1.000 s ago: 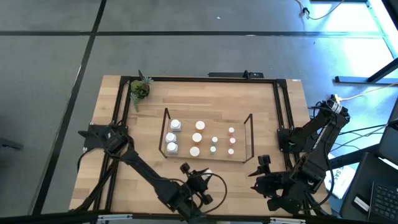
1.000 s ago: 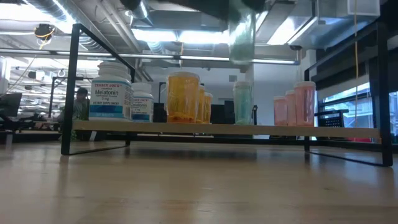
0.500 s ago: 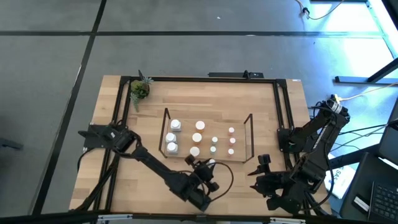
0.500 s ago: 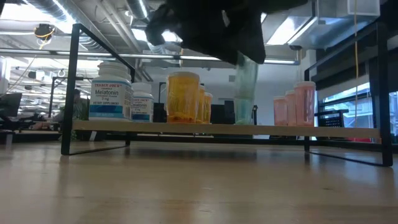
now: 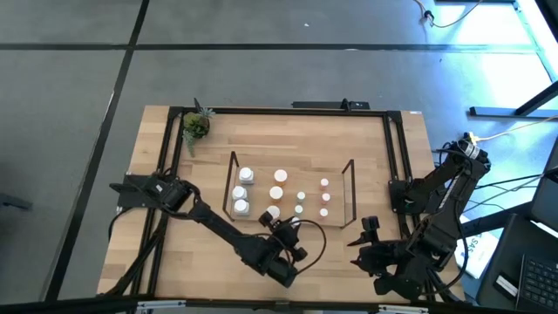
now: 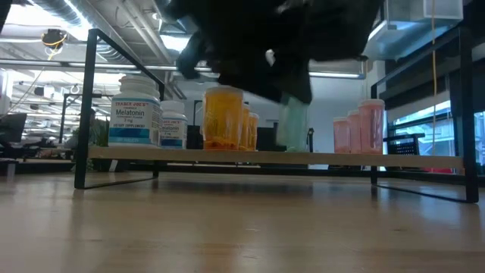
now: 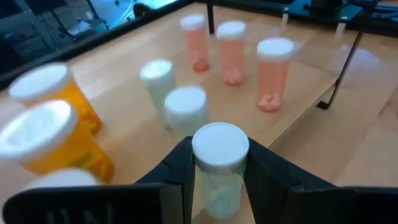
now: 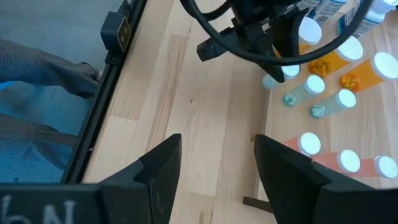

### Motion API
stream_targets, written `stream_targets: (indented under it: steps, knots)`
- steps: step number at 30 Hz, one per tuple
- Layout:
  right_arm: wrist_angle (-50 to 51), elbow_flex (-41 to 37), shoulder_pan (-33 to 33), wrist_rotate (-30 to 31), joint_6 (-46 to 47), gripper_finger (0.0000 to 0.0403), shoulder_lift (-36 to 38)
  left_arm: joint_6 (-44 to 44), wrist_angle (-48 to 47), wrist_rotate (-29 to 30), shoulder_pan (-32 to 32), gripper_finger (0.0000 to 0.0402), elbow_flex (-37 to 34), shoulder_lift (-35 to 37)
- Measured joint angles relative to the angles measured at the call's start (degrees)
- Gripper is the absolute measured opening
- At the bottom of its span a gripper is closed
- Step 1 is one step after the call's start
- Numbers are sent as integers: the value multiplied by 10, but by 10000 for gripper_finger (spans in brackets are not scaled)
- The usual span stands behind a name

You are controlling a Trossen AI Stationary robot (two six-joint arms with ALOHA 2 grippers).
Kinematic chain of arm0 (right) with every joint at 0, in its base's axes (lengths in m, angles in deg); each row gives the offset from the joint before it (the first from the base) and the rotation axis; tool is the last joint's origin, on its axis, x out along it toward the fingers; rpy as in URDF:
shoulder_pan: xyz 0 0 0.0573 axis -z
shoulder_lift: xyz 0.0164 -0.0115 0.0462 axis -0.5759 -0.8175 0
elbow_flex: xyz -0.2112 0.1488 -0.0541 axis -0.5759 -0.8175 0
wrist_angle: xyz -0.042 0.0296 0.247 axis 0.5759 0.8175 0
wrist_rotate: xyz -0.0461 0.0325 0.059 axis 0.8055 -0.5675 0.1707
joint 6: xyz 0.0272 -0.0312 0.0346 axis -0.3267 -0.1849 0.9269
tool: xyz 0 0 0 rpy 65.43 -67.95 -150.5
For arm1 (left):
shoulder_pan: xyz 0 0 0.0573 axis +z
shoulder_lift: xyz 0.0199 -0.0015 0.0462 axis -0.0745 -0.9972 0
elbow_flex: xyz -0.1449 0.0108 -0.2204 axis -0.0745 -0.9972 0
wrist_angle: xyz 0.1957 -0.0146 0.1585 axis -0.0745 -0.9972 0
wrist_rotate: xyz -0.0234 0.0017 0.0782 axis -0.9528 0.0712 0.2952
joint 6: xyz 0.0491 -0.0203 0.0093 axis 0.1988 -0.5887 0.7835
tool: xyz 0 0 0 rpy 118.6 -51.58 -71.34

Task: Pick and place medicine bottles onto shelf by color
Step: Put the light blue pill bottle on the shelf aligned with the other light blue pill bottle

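My left gripper [image 5: 286, 228] is at the shelf's near edge, shut on a teal bottle with a white cap [image 7: 219, 149], which also shows in the low view [image 6: 292, 125]. The shelf [image 5: 350, 187] is a black wire rack with a light wood board [image 6: 303, 158]. On it stand white bottles [image 5: 241, 192], orange bottles [image 5: 276, 193], two teal bottles [image 5: 300, 202] and pink bottles [image 5: 324, 198], grouped by color. My right gripper [image 5: 370, 228] waits open and empty near the table's near right corner. My left gripper pinches the teal bottle's body just below the cap [image 7: 217, 180] between its two fingers [image 7: 180, 171], one on each side. The bottle stands upright under the gripper. Its base is close over the shelf board [image 6: 292, 148]; whether it touches, I cannot tell.
A small green potted plant [image 5: 195, 126] stands at the table's far left corner. A black frame [image 5: 388, 148] edges the table. Bare wood lies between the shelf and the table's near edge [image 6: 242, 227]. The held bottle is just near of the two teal bottles [image 7: 185, 102].
My left gripper has gone toward the table's far edge and down, from over the bare wood up to the shelf's near edge by the teal bottles. The teal bottle has gone with it, upright, and now hangs low over the board.
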Motion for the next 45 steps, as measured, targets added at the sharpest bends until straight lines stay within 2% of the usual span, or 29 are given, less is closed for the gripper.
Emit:
stream_targets:
  steps: [5,14,22,31,45]
  knots:
    - [0,0,0,0,0,204,0,-30,3,15,-9,97,-20,0]
    - [1,0,0,1,0,204,0,-17,3,57,-19,97,-23,0]
    - [1,0,0,1,0,204,0,-12,16,39,-7,97,-23,0]
    - [1,0,0,4,0,204,0,71,68,17,10,97,-23,0]
    - [1,0,0,15,0,204,0,84,68,8,20,98,-23,0]
